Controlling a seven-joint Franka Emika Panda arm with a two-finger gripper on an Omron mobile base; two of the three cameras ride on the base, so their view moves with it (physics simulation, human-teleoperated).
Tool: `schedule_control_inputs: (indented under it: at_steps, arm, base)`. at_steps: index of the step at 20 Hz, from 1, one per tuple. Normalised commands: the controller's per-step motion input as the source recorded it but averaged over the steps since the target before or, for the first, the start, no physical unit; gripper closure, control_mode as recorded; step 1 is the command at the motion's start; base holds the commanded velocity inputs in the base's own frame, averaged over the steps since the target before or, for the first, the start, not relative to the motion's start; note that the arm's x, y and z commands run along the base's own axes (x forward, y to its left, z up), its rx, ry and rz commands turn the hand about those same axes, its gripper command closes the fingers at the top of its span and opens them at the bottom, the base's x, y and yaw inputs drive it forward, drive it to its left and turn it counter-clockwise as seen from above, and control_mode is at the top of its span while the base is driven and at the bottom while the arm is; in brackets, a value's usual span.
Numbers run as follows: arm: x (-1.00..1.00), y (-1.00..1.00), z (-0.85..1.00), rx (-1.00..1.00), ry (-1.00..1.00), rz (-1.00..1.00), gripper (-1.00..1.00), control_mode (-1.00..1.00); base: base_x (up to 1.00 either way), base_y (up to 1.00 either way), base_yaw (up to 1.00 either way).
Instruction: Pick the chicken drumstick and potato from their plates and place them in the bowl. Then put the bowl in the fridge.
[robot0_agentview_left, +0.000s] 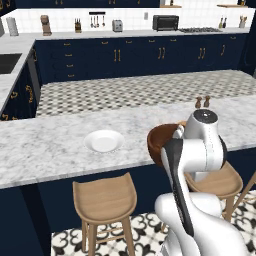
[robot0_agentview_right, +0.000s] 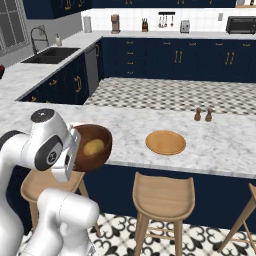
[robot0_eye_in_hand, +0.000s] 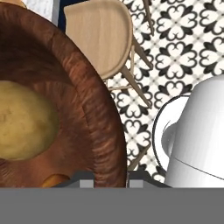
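Gripped at its rim by the end effector (robot0_eye_in_hand: 111, 180), the bowl (robot0_agentview_right: 92, 146) tips sideways, potato (robot0_agentview_right: 93, 146) inside.

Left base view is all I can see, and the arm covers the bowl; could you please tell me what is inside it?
Observer: The right base view shows the potato lying in the bowl.
Operator: Thank you. Is the wooden plate empty?
Observer: Yes, the wooden plate sits bare on the counter.
Operator: And the grip?
Observer: In the hand view the gripper has its fingers either side of the bowl's rim.
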Motion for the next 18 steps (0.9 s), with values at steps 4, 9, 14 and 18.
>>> schedule_control_inputs:
  at_steps: [4,9,14,18]
  arm:
    - [0.00,0.00,0.00,0.00,0.00,0.00,1.00,-1.00]
    - [0.00,0.00,0.00,0.00,0.00,0.00,1.00,-1.00]
    - [-0.06,0.00,0.00,0.00,0.00,0.00,1.00,1.00]
    - [0.00,0.00,0.00,0.00,0.00,0.00,1.00,1.00]
  base:
    - [0.00,0.00,0.00]
    - [0.00,0.00,0.00]
    - [-0.80,-0.04,0.00]
    - [-1.00,-0.15,0.00]
